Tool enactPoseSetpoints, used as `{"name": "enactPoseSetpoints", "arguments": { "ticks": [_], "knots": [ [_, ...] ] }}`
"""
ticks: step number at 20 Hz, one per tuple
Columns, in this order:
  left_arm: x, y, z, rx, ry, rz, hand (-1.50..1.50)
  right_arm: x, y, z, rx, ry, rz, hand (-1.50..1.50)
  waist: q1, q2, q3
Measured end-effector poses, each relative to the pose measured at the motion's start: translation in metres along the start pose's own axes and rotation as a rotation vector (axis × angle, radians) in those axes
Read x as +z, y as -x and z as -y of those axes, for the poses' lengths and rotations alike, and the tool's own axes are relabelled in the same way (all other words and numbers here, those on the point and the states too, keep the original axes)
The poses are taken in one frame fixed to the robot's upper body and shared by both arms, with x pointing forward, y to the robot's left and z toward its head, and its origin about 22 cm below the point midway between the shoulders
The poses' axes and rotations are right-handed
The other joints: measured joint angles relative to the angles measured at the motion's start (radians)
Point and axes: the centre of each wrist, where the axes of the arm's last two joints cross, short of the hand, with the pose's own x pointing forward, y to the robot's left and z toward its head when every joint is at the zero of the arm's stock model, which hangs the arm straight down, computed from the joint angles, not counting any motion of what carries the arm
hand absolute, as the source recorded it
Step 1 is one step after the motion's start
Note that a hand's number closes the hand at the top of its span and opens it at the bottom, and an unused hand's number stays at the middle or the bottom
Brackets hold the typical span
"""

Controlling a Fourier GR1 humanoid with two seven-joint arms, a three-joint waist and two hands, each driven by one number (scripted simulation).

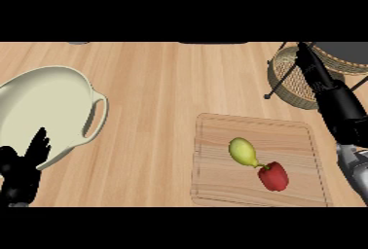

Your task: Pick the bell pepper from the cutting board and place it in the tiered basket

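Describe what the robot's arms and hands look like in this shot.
The left hand is matte black, with slim, tapering black fingers; none of its forearm shows. The right arm is mostly a long, black, blocky segment that turns into a glossy grey, rounded forearm near the edge. The right hand itself can't be made out. No cables or markings are visible.

Kitchen counter seen: pale wood worktop (158, 87), wooden cutting board (215, 146) laid with bell pepper (274, 177) and yellow pear-like fruit (243, 151), cream handled dish (43, 102), wicker tiered basket (291, 82).
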Motion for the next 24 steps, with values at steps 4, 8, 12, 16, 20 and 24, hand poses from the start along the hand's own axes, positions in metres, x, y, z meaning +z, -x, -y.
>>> {"name": "enactPoseSetpoints", "arguments": {
  "ticks": [4, 8, 12, 16, 20, 24],
  "knots": [
    [0.003, -0.002, 0.012, 0.011, -0.002, 0.066, 0.0, 0.018, -0.012, 0.016, 0.018, 0.037, 0.118, 1.5, -0.008, -0.007, 0.007],
    [0.013, 0.004, 0.028, 0.034, 0.011, 0.108, 0.0, 0.035, -0.005, 0.05, 0.102, 0.248, 0.131, -1.5, -0.056, -0.014, 0.007],
    [0.02, 0.007, 0.045, 0.059, 0.028, 0.135, 0.0, 0.061, 0.022, 0.053, -0.056, 0.529, 0.08, -1.5, -0.065, -0.013, 0.013],
    [0.02, 0.008, 0.06, 0.059, 0.046, 0.162, 0.0, 0.104, 0.032, 0.053, -0.123, 0.584, 0.132, -1.5, -0.047, -0.014, 0.013],
    [0.02, 0.011, 0.063, 0.054, 0.043, 0.183, 0.0, 0.14, 0.022, 0.056, -0.06, 0.48, 0.08, -1.5, -0.04, -0.016, 0.013],
    [0.023, 0.012, 0.065, 0.045, 0.03, 0.197, 0.0, 0.163, 0.008, 0.06, 0.086, 0.292, -0.062, -1.5, -0.041, -0.015, 0.01]
  ]
}}
